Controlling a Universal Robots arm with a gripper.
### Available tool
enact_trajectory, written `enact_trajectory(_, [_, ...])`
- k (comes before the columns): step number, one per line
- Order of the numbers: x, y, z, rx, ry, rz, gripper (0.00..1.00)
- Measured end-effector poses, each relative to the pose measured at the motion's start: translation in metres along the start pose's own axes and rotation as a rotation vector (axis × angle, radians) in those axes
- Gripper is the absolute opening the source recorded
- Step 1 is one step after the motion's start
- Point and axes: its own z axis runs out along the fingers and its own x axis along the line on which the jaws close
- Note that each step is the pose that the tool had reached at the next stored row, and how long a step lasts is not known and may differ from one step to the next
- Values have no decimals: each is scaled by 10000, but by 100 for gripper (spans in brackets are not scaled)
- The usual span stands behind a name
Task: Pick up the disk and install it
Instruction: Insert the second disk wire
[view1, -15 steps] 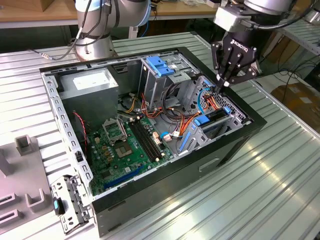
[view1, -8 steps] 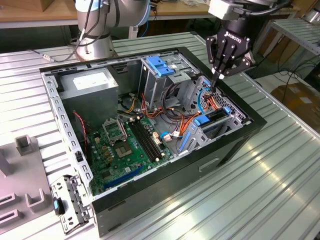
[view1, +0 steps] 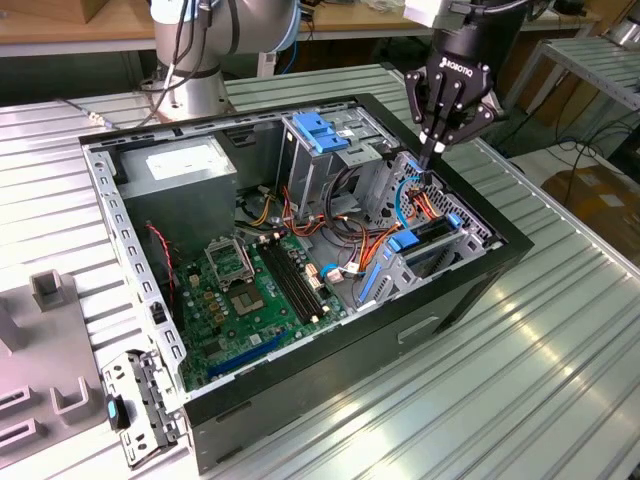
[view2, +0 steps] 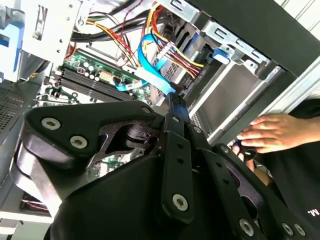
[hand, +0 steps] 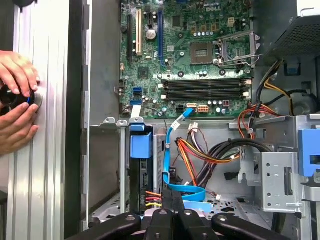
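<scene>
Exterior view: the gripper (view1: 433, 160) hangs over the open computer case (view1: 480, 290), its jaws drawn narrow with nothing between them. Just below and beside them the disk (view1: 425, 238), blue-railed, sits slotted in the lower drive bay, apart from the fingertips.

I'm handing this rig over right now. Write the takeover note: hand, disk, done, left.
Hand: shut, holding nothing, tips down over the drive cage at the exterior view's right end of the case.
Disk: in that cage, blue handle toward the motherboard.
Done: disk picked up and slotted in.
Left: cannot tell whether it is fully seated.
A person's hands hold a black knob beside the case.
</scene>
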Motion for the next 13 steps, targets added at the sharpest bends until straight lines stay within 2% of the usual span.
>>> enact_trajectory(1, [-11,-2,21,0,14,1,11])
enact_trajectory(3, [-37,-4,46,2,137,9,11])
enact_trajectory(4, [-46,-4,46,3,299,20,17])
enact_trajectory(5, [-57,-4,46,5,504,34,17])
enact_trajectory(6, [-68,-4,46,7,656,46,17])
enact_trajectory(7, [-91,-3,45,8,798,56,24])
enact_trajectory(8, [-112,-3,45,9,855,60,24])
enact_trajectory(12, [-163,-4,45,11,979,69,24])
enact_trajectory(13, [-169,-4,48,11,1035,73,24])
